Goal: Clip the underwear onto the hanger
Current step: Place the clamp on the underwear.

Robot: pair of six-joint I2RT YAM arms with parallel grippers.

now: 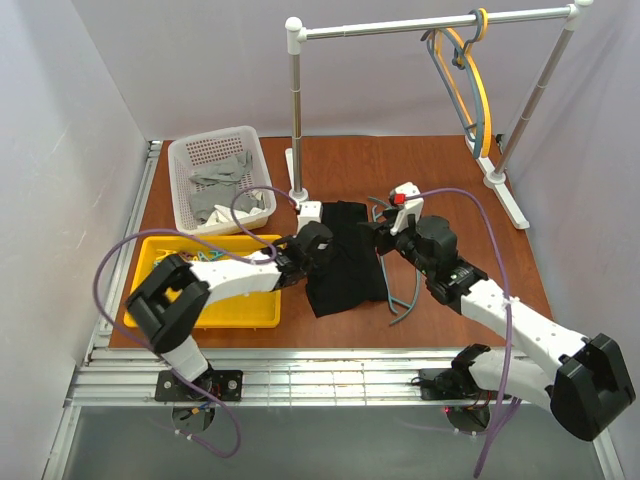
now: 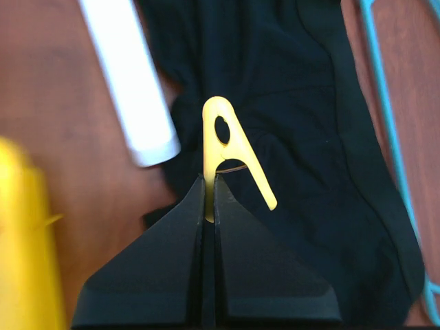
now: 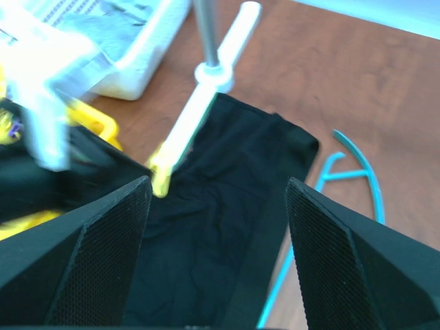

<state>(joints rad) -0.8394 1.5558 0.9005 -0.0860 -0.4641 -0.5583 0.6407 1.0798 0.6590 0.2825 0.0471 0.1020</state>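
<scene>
The black underwear (image 1: pixel 343 257) lies flat mid-table, over part of the teal hanger (image 1: pixel 405 290), whose thin bars show along its right edge. The underwear also fills the left wrist view (image 2: pixel 309 137) and the right wrist view (image 3: pixel 227 227); the hanger shows there too (image 2: pixel 385 117) (image 3: pixel 357 172). My left gripper (image 1: pixel 300 250) is shut on a yellow clothes peg (image 2: pixel 230 148) and holds it just above the underwear's left edge. My right gripper (image 1: pixel 380 235) is open and empty, hovering over the underwear's right side.
A yellow tray (image 1: pixel 215 300) with pegs sits front left. A white basket (image 1: pixel 215 180) with grey cloths stands behind it. A rack (image 1: pixel 297 120) with a white foot stands behind the underwear, with yellow and grey-blue hangers (image 1: pixel 470 80) on its rail.
</scene>
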